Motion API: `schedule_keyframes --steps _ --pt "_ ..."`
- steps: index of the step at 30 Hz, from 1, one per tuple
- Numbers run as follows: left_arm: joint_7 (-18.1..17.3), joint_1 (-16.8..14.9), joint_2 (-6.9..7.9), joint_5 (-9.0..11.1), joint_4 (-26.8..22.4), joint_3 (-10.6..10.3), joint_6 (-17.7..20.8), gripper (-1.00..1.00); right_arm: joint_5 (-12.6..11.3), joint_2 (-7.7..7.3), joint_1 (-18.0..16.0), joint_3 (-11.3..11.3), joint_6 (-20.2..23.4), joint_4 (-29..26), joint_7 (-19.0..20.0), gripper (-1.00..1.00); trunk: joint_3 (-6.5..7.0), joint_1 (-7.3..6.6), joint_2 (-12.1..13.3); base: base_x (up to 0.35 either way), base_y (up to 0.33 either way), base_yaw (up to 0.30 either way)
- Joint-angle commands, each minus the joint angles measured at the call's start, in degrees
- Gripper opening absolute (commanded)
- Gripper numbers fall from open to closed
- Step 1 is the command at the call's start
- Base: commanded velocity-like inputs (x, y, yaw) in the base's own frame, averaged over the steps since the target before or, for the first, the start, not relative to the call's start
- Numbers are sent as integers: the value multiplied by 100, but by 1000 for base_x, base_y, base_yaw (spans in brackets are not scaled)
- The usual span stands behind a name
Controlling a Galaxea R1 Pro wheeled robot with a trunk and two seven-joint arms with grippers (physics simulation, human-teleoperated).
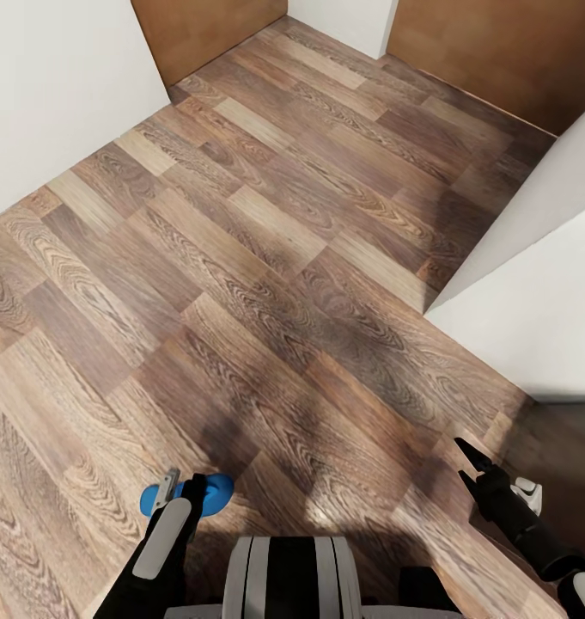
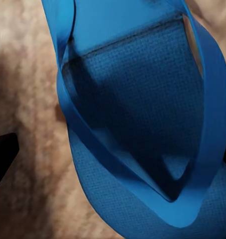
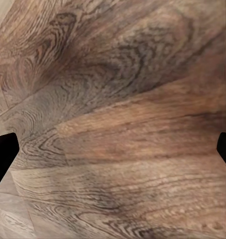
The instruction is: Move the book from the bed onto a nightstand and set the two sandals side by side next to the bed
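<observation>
Sandal, head view: one bright blue sandal point(image 1: 198, 496) sits at the tip of the left gripper point(image 1: 173, 490), low in the picture beside the robot's trunk point(image 1: 290, 576); the arm hides part of it.
Left gripper, head view: its black fingers stand wide open around the sandal, not clamped on it.
Right gripper, head view: the right gripper point(image 1: 466, 464) hangs over the wood-plank floor point(image 1: 266, 284) on the far side of the trunk from the sandal, two dark pointed fingers spread apart with nothing between them.
Room, head view: white walls point(image 1: 51, 94) border the floor on both sides; brown panels point(image 1: 490, 52) stand beyond the sandal, at the far end of the floor.
Sandal, left wrist view: the sandal point(image 2: 143, 124) is seen close up, its woven blue sole crossed by thin blue straps meeting in a V, with blurred floor behind it. One dark fingertip point(image 2: 2, 157) shows beside the sandal.
Right gripper, right wrist view: two dark fingertips point(image 3: 3, 157) stand wide apart, with bare plank floor point(image 3: 118, 124) between them, empty.
</observation>
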Motion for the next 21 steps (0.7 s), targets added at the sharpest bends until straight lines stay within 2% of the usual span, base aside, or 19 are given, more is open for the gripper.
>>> schedule_keyframes --steps 1,13,14,21 --pt "5 -2 -2 60 -5 3 -50 100 -27 2 -2 -9 34 1 8 100 -3 -1 -1 0 0 0" --pt "-12 -3 -9 52 -5 2 -67 100 -27 1 -2 -8 34 1 8 100 -3 -1 -1 0 0 0" --pt "-8 -3 -7 52 -5 2 -67 -100 -27 -1 -2 -6 34 1 8 100 -3 -1 -1 0 0 0" --pt "-4 -3 0 46 -5 2 -59 -100 -27 1 -2 -9 34 1 8 100 -3 -1 -1 0 0 0"
